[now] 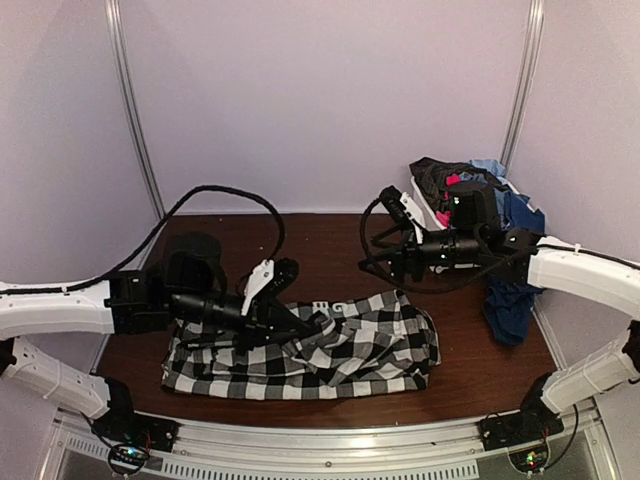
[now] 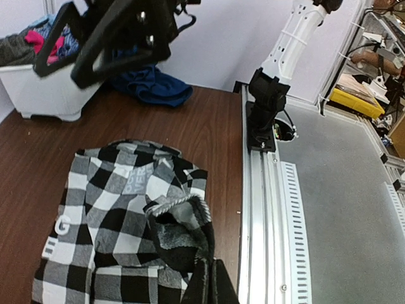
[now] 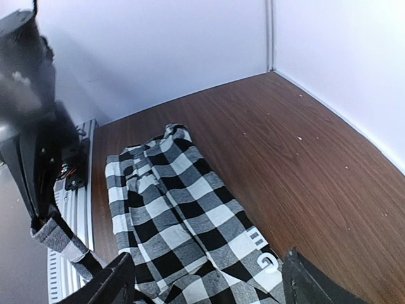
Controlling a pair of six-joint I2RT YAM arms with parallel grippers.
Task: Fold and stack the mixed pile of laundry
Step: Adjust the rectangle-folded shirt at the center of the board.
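The black-and-white checked shirt (image 1: 345, 350) with white lettering lies spread on the brown table. My left gripper (image 1: 300, 325) is shut on a raised fold at the shirt's edge; its fingers (image 2: 204, 285) pinch the cloth in the left wrist view, where the shirt (image 2: 107, 215) lies flat beyond. My right gripper (image 1: 385, 262) hovers open and empty above the shirt's far edge; its fingers (image 3: 117, 282) stand wide either side of the shirt (image 3: 183, 209). The rest of the pile, with red/pink and dark pieces (image 1: 455, 185), sits in the bin. A navy piece (image 1: 510, 300) hangs down beside it.
The white bin (image 2: 44, 92) stands at the back right corner, with the navy cloth (image 2: 152, 85) on the table beside it. A metal rail (image 1: 330, 440) runs along the near table edge. Purple walls close in behind and at both sides.
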